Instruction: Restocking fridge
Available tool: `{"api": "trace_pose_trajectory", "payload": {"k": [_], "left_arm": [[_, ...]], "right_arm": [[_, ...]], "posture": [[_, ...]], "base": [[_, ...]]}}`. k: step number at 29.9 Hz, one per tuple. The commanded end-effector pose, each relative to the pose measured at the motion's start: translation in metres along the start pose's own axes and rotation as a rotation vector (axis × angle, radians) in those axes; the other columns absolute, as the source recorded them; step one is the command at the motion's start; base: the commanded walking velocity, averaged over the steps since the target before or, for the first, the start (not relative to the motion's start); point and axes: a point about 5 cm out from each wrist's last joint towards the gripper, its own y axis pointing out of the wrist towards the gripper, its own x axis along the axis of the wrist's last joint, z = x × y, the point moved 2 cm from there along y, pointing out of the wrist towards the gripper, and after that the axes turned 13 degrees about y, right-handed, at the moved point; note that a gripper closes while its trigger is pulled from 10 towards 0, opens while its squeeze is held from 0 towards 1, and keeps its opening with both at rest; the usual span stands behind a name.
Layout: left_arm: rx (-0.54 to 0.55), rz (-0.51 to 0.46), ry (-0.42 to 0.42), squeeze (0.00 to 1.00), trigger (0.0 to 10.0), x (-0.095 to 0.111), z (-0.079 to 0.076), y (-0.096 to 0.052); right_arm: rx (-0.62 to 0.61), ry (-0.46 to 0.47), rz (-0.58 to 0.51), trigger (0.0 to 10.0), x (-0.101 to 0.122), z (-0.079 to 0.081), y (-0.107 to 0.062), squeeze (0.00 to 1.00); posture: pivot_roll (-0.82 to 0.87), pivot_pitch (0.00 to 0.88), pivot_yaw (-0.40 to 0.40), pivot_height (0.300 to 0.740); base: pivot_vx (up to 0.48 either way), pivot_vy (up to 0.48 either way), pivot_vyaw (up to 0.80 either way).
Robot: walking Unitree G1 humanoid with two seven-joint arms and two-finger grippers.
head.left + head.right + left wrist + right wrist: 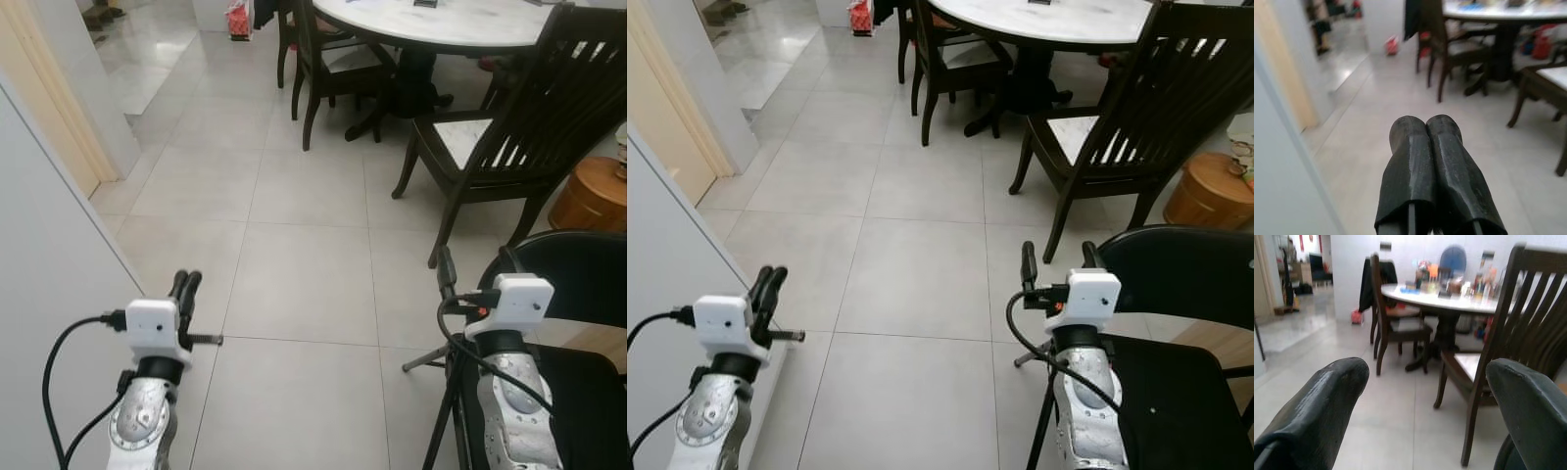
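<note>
**Q:** While both arms are raised, what do the head views show?

**A:** Left eye view: the left gripper sits at 8 o'clock, fingers pressed together, just beside a white panel that may be the fridge door; I cannot tell. The right gripper sits at 4 o'clock over a black seat. A dark wooden chair stands at 2 o'clock, a round marble-topped table at 12 o'clock, and a round wooden stool at 3 o'clock. Grey floor tiles fill the middle. Right eye view: the same scene, with the right gripper's fingers clearly apart.

**Q:** And the left wrist view?

**A:** Two black fingers touch along their length, holding nothing. The white panel runs close alongside.

**Q:** The right wrist view?

**A:** The fingers stand wide apart and empty, with the table and chair well beyond. Bottles and other things can be made out on the table.
</note>
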Motion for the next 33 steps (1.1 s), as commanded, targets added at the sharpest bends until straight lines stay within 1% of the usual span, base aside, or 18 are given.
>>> {"api": "trace_pose_trajectory", "payload": {"k": [1, 2, 4, 7, 10, 18, 20, 24, 25, 26, 27, 28, 29, 30, 33], "left_arm": [[0.038, 0.033, 0.010, 0.40, 10.0, -0.001, 0.007, -0.002], [0.034, 0.060, 0.006, 1.00, 10.0, -0.003, 0.008, -0.003], [0.025, 0.066, 0.014, 1.00, 10.0, -0.003, 0.008, -0.003], [0.042, 0.094, 0.007, 1.00, 10.0, -0.004, 0.009, -0.003], [0.045, 0.103, -0.010, 1.00, 10.0, -0.004, 0.009, -0.003], [0.012, 0.118, -0.029, 1.00, 10.0, -0.003, 0.004, 0.000], [0.006, 0.125, -0.031, 1.00, 10.0, -0.005, 0.003, 0.000], [0.005, 0.136, -0.029, 1.00, 10.0, -0.007, 0.004, 0.001], [0.003, 0.139, -0.024, 1.00, 10.0, -0.008, 0.004, 0.002], [0.004, 0.143, -0.015, 1.00, 10.0, -0.009, 0.006, 0.003], [0.004, 0.143, -0.015, 1.00, 10.0, -0.009, 0.006, 0.003], [0.008, 0.146, 0.002, 0.13, 10.0, -0.010, 0.008, 0.005], [0.009, 0.145, 0.008, 0.13, 10.0, -0.011, 0.009, 0.006], [0.015, 0.141, 0.007, 0.00, 10.0, -0.010, 0.011, 0.007], [0.009, 0.138, 0.014, 0.00, 10.0, -0.010, 0.011, 0.008]], "right_arm": [[-0.008, 0.001, 0.034, 10.0, -0.003, -0.002, -0.004, 0.00], [-0.031, 0.003, 0.064, 10.0, -0.007, -0.006, -0.006, 0.00], [-0.048, 0.007, 0.076, 10.0, -0.009, -0.007, -0.007, 0.00], [-0.044, 0.007, 0.086, 10.0, -0.010, -0.006, -0.009, 0.00], [-0.044, 0.008, 0.088, 10.0, -0.009, -0.005, -0.009, 0.00], [-0.041, 0.012, 0.107, 10.0, -0.010, -0.007, -0.010, 0.00], [-0.041, 0.012, 0.122, 10.0, -0.014, -0.007, -0.011, 0.00], [-0.031, 0.049, 0.143, 10.0, -0.018, -0.005, -0.010, 0.00], [-0.025, 0.061, 0.157, 10.0, -0.020, -0.006, -0.010, 0.00], [-0.044, 0.070, 0.168, 10.0, -0.022, -0.010, -0.010, 0.00], [-0.044, 0.070, 0.168, 10.0, -0.022, -0.010, -0.010, 0.00], [-0.063, 0.065, 0.164, 10.0, -0.021, -0.014, -0.009, 0.00], [-0.067, 0.062, 0.160, 10.0, -0.020, -0.015, -0.008, 0.00], [-0.088, 0.060, 0.149, 10.0, -0.017, -0.019, -0.007, 0.00], [-0.105, 0.057, 0.137, 10.0, -0.013, -0.023, -0.004, 0.00]], "posture": [[-0.08, 0.078, -0.027, 0.740], [-0.08, 0.079, -0.028, 0.740], [-0.08, 0.081, -0.026, 0.740], [-0.08, 0.084, -0.022, 0.740], [-0.09, 0.085, -0.017, 0.740], [-0.09, 0.086, -0.016, 0.740], [-0.09, 0.086, -0.014, 0.740], [-0.09, 0.086, -0.009, 0.740], [-0.10, 0.086, -0.010, 0.740], [-0.10, 0.086, -0.009, 0.740], [-0.10, 0.086, -0.009, 0.740], [-0.09, 0.086, -0.009, 0.740], [-0.09, 0.085, -0.008, 0.740], [-0.10, 0.086, -0.005, 0.740], [-0.10, 0.086, -0.006, 0.740]], "base": [[0.000, 0.000, 0.00], [0.000, 0.000, 0.00], [0.000, 0.000, 0.00], [0.000, 0.000, 0.00], [0.000, 0.000, 0.00], [0.000, 0.000, 0.00], [0.000, 0.000, 0.00], [0.000, 0.000, 0.00], [0.000, 0.000, 0.00], [0.000, 0.000, 0.00], [0.000, 0.000, 0.00], [0.000, 0.000, 0.00], [0.000, 0.000, 0.00], [0.000, 0.000, 0.00], [0.000, 0.000, 0.00]]}}
